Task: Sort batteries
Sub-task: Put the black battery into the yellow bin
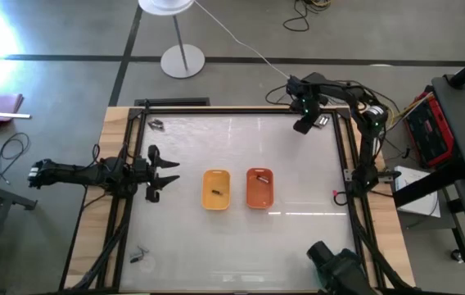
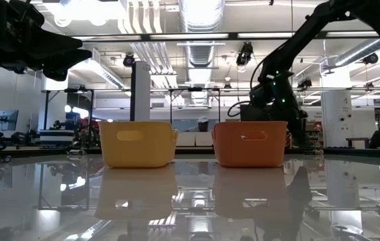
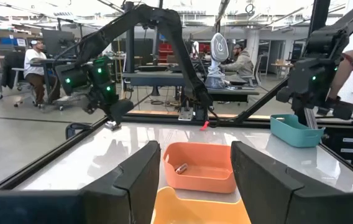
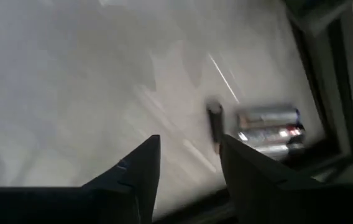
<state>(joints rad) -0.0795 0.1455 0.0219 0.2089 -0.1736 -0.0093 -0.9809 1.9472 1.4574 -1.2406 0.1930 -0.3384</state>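
Lying beside right end effector [image 4: 187, 163]: batteries [image 4: 268, 129]

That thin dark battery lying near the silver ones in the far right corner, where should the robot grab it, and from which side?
Probably from straight above, across the middle of its length. The thin dark battery lies flat on the table, so its long sides are free for the fingers. The silvery batteries lie close beside it, so one finger must slip into that narrow gap. The right end effector hovers open nearby.
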